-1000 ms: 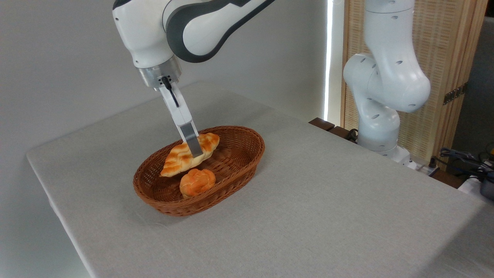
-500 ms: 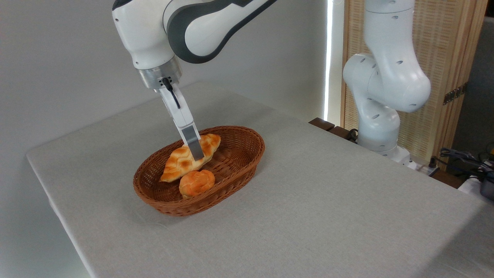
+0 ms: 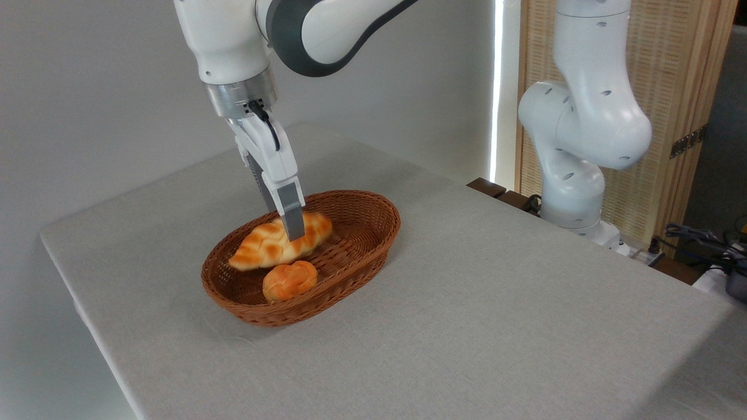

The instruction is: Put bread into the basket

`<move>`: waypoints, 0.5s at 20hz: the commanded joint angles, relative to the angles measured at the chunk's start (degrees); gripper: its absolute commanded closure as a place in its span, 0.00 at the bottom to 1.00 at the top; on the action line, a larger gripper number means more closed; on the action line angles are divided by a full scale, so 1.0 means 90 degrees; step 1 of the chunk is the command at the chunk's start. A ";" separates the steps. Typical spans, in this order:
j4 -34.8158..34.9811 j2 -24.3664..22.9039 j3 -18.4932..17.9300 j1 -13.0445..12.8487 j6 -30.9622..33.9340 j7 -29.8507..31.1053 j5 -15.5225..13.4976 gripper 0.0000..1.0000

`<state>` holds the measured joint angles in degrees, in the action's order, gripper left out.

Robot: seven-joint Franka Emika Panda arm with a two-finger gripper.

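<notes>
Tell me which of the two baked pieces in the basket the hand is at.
The long braided loaf, under the hand; the small round bun lies apart, nearer the camera.

No readable text — no labels, no numbers.

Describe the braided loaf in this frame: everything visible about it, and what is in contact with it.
The braided loaf is long and leaf-shaped, golden-brown with pale cream grooves, tapering to pointed ends. It lies lengthwise inside the wicker basket, toward its far-left side, nearly flat. The pincer reaches down onto its right half; one grey finger crosses in front of the crust. The fingers are open and have let go of it. The small round orange bun sits just in front; whether they touch is unclear.
</notes>
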<state>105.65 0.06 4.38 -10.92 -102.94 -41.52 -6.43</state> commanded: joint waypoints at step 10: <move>-0.0401 -0.0260 -0.1004 -0.0027 0.0354 0.0043 0.0283 0.00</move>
<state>102.79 -2.20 -2.36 -10.77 -100.88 -41.51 -7.24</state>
